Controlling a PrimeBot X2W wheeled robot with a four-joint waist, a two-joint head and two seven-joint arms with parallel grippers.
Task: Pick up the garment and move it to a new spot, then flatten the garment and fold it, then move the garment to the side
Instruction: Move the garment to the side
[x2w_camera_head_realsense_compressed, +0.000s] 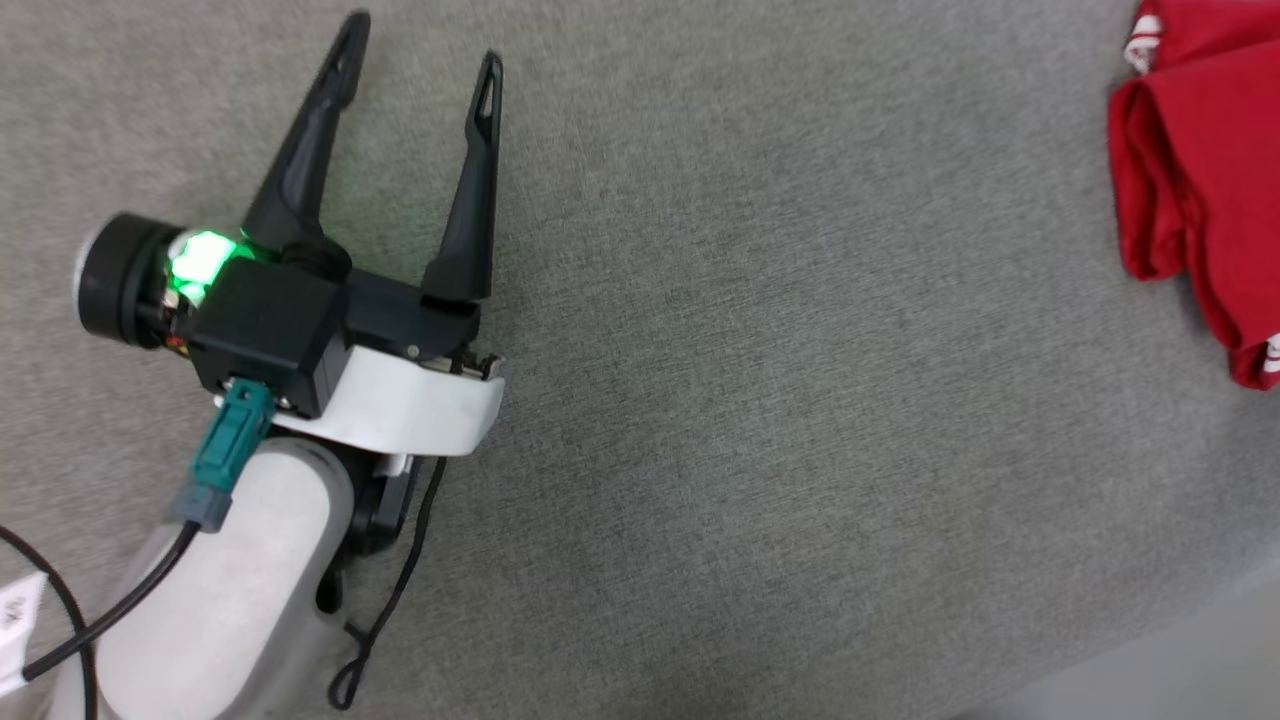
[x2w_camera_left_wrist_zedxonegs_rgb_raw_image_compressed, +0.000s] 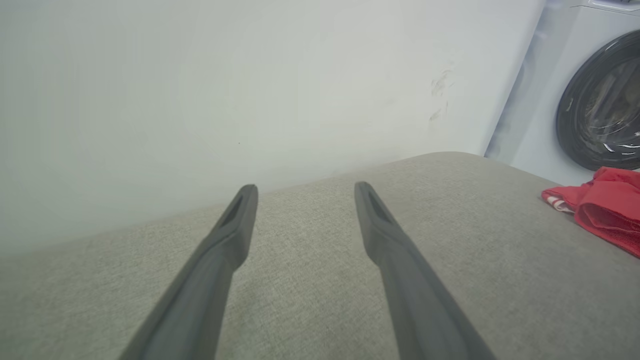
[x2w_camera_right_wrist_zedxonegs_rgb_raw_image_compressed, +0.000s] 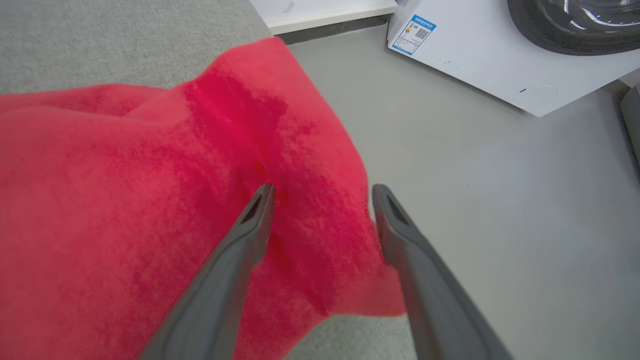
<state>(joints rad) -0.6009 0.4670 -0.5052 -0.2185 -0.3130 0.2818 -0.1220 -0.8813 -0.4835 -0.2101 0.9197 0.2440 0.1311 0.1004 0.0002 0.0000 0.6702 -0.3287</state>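
Garment (x2w_camera_head_realsense_compressed: 1190, 170) lies bunched at the right edge of the desk (x2w_camera_head_realsense_compressed: 750, 400) and seems to overhang the floor (x2w_camera_right_wrist_zedxonegs_rgb_raw_image_compressed: 475, 175). Right gripper (x2w_camera_right_wrist_zedxonegs_rgb_raw_image_compressed: 325, 192) is open over a red fold, holding nothing. Left gripper (x2w_camera_head_realsense_compressed: 422, 45) is open mid-desk, well apart. Likely a regrasp: pinch a thick fold deep, then lift before pulling it inward so it doesn't slide off.

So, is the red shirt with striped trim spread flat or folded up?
Folded up, loosely: the red shirt lies in doubled-over layers near the grey fabric surface's edge, not spread flat.
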